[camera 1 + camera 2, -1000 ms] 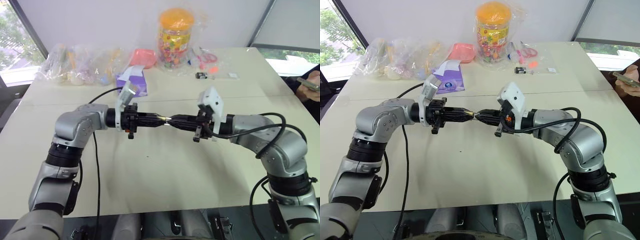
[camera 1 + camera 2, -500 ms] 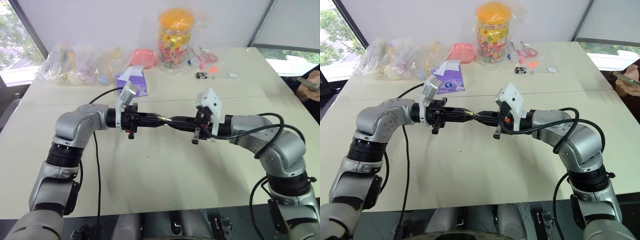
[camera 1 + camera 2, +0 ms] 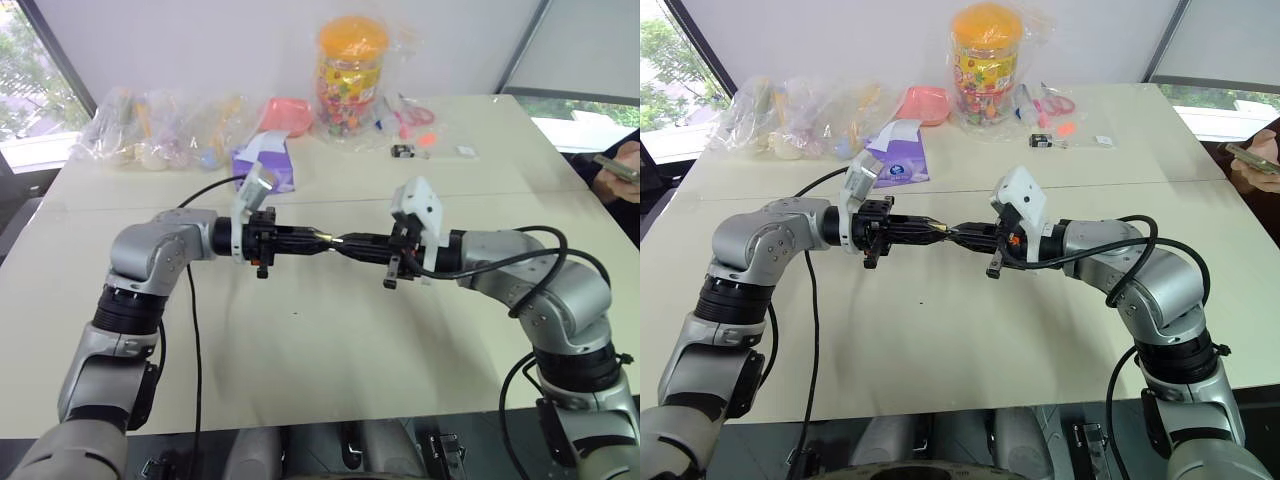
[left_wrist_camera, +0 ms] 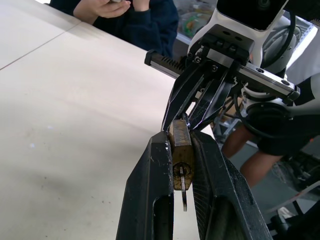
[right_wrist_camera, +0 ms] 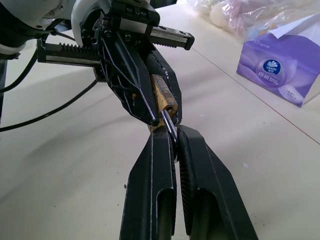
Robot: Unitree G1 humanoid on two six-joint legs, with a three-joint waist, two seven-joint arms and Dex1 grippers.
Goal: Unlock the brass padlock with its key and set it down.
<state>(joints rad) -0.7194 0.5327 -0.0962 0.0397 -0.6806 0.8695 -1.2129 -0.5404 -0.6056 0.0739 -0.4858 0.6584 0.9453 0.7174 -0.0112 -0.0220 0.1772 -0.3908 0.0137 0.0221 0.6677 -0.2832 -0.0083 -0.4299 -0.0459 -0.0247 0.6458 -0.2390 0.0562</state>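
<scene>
Jaws of the left gripper [image 4: 182,150] clamp the small brass padlock [image 4: 181,155], a slim silvery key [image 4: 183,187] in its base. The right gripper [image 5: 170,137] is pinched together on the padlock's silvery shackle [image 5: 168,121]. Bare cream table [image 3: 330,350] lies open beneath both.

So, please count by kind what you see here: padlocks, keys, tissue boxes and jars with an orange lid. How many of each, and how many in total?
brass padlock: 1
key: 1
purple tissue box: 1
jar with orange lid: 1
Total: 4
</scene>
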